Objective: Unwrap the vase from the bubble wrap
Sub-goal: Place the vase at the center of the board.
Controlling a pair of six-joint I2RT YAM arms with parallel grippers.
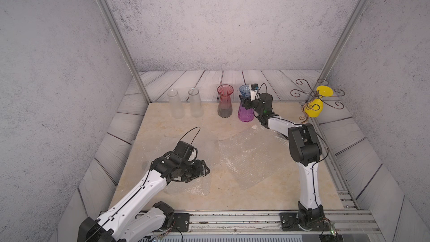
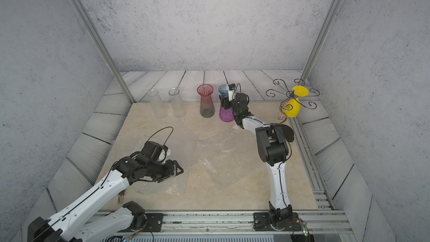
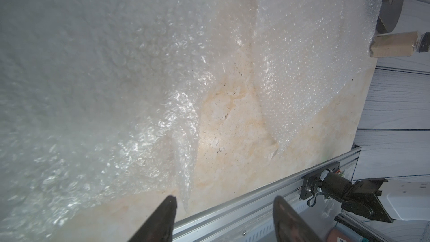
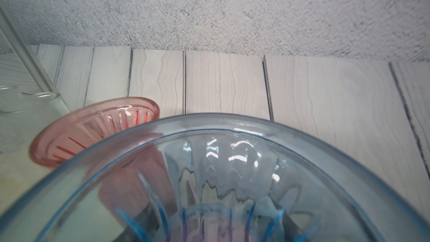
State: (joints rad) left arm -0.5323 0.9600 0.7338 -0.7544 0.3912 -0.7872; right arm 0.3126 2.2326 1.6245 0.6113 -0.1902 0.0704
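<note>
Left wrist view: left pincer [image 3: 224, 197] gapes empty over bubble wrap [image 3: 104, 77], likely limp, light, slippery, best pinched at its lifted edge; top views: right pincer [image 1: 246, 103] straddles the blue-purple vase [image 1: 246, 115] at its neck, clamping unclear.

- A crinkled bubble wrap sheet [image 2: 226, 159] lies flat on the beige table [image 2: 209, 199], right of centre.
- A second bubble wrap sheet [image 2: 172, 187] lies just beside it, with the left gripper [image 2: 178, 171] hanging low over it.
- Along the table's back edge stand a clear vase [image 2: 158, 107], a second clear vase [image 2: 177, 104], a red vase [image 2: 206, 102] and a blue-and-purple vase [image 2: 226, 115], all upright.
- The right gripper [image 2: 223, 103] sits at the neck of the blue-and-purple vase; whether it clamps is unclear.
- A yellow vase [image 2: 292, 110] tilts in a wire stand [image 2: 290, 94] near the back right corner.
</note>
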